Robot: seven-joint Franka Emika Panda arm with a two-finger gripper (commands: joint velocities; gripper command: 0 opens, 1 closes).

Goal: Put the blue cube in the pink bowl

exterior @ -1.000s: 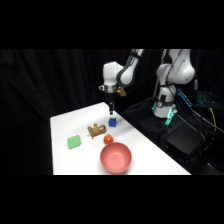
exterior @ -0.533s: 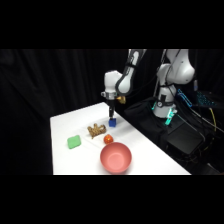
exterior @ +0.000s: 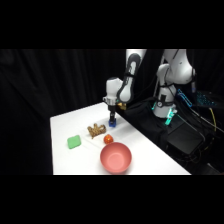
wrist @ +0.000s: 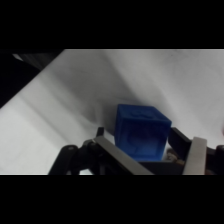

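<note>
The blue cube [wrist: 141, 131] sits on the worktop [exterior: 145, 150] between the gripper's [exterior: 113, 120] fingers, which bracket it for a grasp; they do not press it. The pink bowl [exterior: 115, 157] waits at six o'clock.

Side view: looking down across the counter [exterior: 150, 150] from afar. Wrist view: looking closely past the end effector [wrist: 145, 150]; both sharing the blue cube [exterior: 113, 121].

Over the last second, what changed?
The gripper came down from above onto the cube; its fingers now straddle the cube, which sits on the table where it was. They have not clamped it. Bowl, ball and green block unmoved.
</note>
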